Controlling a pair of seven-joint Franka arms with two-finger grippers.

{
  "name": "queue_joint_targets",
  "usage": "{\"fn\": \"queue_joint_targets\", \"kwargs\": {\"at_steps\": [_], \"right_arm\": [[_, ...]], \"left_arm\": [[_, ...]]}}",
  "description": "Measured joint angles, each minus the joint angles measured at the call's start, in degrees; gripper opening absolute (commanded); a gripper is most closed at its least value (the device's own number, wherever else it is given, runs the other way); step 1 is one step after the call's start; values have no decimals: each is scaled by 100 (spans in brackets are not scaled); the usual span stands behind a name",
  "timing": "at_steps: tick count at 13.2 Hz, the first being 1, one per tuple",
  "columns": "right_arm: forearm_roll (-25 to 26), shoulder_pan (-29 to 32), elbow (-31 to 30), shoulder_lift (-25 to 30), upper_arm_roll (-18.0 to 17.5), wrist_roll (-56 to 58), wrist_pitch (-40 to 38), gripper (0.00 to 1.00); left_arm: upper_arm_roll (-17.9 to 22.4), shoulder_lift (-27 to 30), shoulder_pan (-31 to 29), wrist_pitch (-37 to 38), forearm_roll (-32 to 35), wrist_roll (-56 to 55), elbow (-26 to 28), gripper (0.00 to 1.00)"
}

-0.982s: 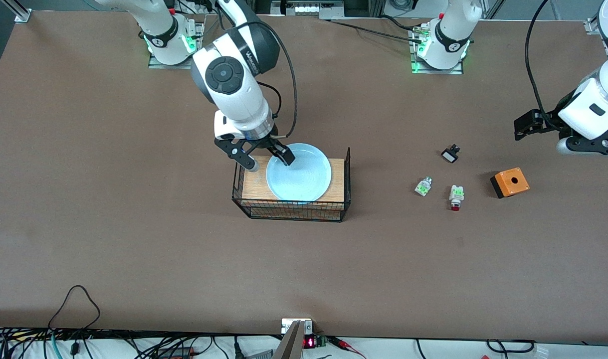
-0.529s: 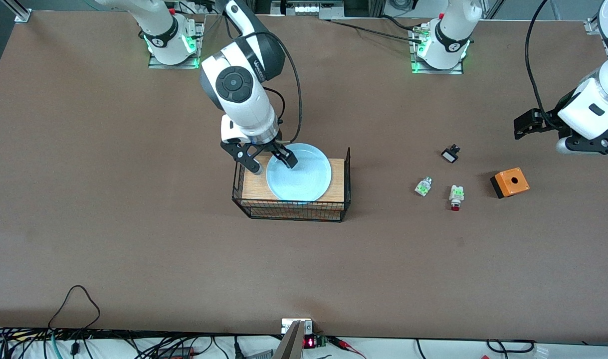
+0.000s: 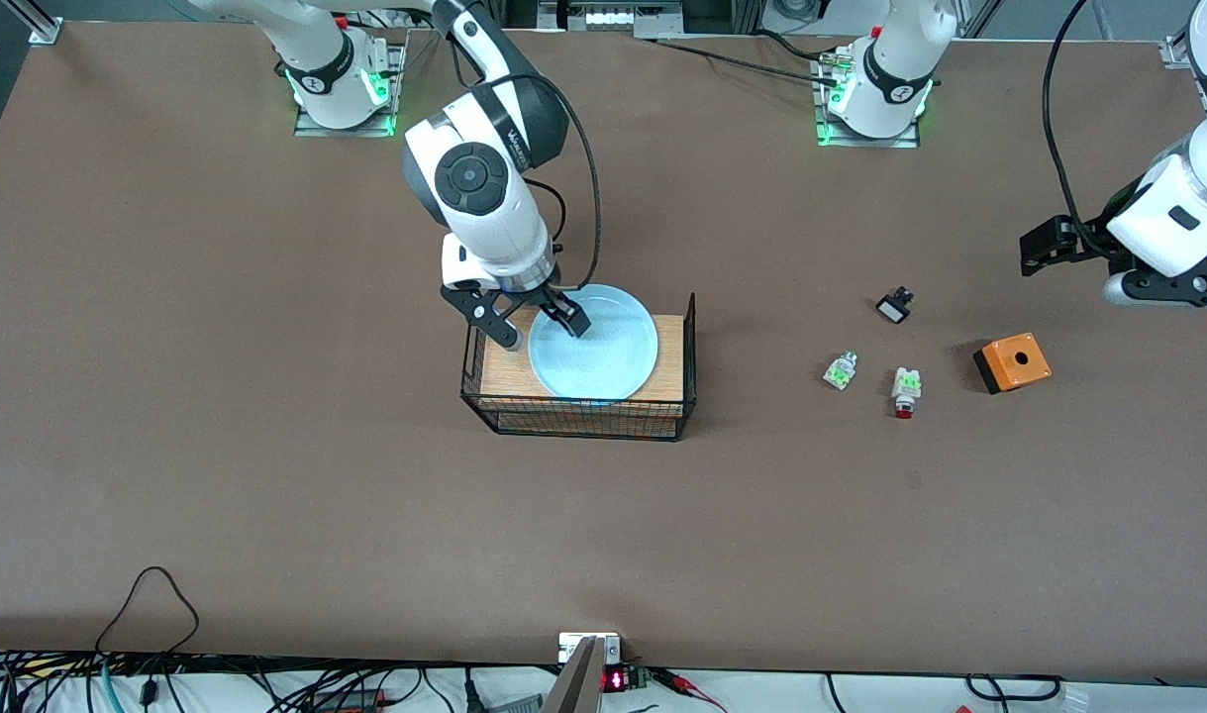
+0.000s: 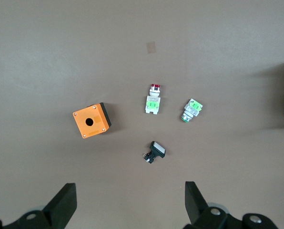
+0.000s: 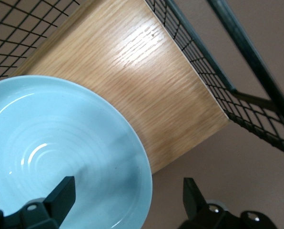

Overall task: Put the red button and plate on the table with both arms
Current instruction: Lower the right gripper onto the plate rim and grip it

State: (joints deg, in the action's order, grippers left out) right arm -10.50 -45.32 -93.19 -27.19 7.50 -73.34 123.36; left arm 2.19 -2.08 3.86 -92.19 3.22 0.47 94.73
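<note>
Right wrist view alone shows right gripper [image 5: 125, 191] fingers apart astride the plate [image 3: 593, 343] rim, on the rack [image 3: 682, 356], mid-table. Left gripper [image 4: 128, 202] open high over bare table, toward left arm's end

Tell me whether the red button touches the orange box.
Apart. The left wrist view shows bare table between the red button and the orange box.

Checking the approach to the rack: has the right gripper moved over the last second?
Yes. The right gripper has come down slightly, judged against the rack, and straddles the plate rim.
</note>
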Motion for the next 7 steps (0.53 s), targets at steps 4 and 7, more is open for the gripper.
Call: {"fn": "queue_joint_targets", "kwargs": {"at_steps": [4, 7], "right_arm": [[0, 0, 0, -32, 3, -6, 0, 97], [0, 0, 0, -32, 4, -7, 1, 87]], "left_arm": [[0, 0, -1, 0, 0, 0, 0, 100], [0, 0, -1, 1, 0, 0, 0, 100]]}}
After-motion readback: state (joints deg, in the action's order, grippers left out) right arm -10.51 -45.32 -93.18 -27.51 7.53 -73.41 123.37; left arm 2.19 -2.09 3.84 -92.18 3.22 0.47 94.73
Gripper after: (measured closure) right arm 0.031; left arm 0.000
